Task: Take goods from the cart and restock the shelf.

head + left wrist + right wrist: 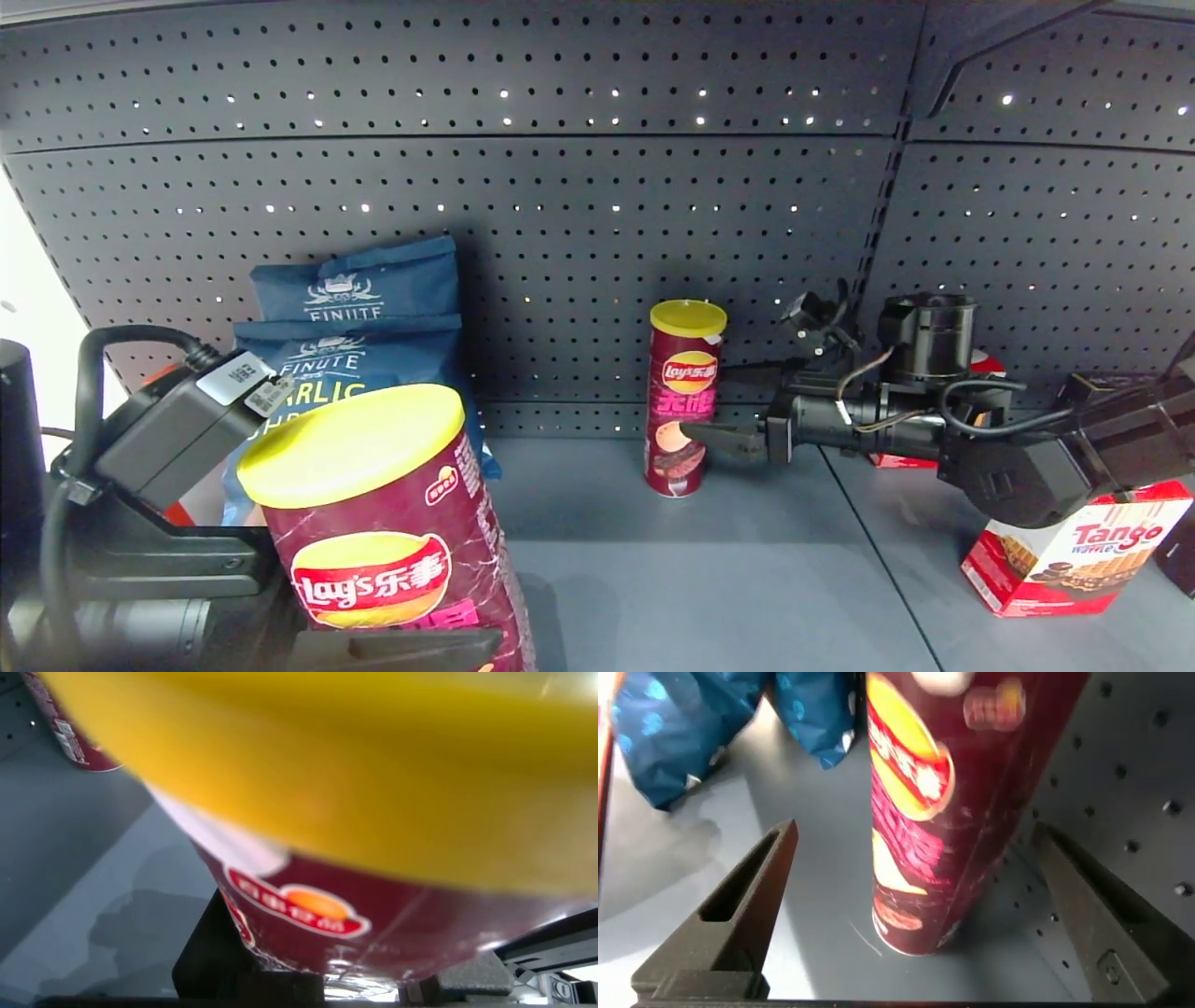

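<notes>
On your left, the left pincer [374, 975] was clamped on the middle of a chip can [373, 523], which it held upright above the front of the shelf [700, 579]. The grip sat about halfway up a tall, smooth tube, so I judged a quick swing could have tipped it in the jaws or let it slip. Just behind it stood two blue snack bags [359, 327], leaning against the pegboard wall [560, 215]. Pushing the can straight back would probably have crushed or toppled them.

To the right of the bags you had your best room: a bare stretch of shelf floor running from the front edge to the wall.

Further right, a second can [686, 401] stood upright near the wall. The right pincer [915, 859] was spread open around it, one finger on either side and neither touching. That was the delicate spot. Any sideways drift while drawing the arm out would likely have clipped the can and knocked it over, and the wall close behind left it little room.

Farthest right, a wafer box [1074, 551] lay near the shelf's front edge, just beneath the right arm. A low retreat could have nudged it off.
</notes>
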`<state>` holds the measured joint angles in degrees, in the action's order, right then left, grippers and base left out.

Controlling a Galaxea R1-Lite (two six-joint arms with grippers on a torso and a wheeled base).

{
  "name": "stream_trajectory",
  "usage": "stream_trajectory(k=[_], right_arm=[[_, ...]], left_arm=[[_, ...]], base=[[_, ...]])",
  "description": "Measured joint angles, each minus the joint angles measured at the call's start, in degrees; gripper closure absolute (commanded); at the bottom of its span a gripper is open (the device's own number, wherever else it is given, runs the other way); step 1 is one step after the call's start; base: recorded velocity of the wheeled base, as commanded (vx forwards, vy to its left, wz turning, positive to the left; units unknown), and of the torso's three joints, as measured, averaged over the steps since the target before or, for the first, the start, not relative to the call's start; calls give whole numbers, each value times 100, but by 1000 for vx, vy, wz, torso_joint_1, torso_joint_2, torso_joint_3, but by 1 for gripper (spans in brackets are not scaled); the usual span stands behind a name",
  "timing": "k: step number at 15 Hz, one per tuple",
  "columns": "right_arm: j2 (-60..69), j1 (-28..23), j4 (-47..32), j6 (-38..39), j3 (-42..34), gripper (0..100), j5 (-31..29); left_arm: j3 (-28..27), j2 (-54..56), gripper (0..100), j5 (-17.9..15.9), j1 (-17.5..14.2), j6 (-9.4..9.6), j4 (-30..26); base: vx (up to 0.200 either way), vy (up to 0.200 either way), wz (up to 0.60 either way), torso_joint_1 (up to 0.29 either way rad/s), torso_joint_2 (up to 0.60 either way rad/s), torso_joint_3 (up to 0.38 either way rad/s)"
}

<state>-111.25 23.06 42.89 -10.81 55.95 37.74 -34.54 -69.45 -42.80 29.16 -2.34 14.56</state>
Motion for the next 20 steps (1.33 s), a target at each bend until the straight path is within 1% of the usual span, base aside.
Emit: stream_trajectory(k=[8,20], right_arm=[[-601,77,85,12,315,0,90],[-1118,127,173,23,658,0,132]], left_arm=[[28,13,100,0,-26,2,0],[9,16,100,-9,-41,-1,11]], base=[[0,0,0,0,0,0],[0,0,0,0,0,0]])
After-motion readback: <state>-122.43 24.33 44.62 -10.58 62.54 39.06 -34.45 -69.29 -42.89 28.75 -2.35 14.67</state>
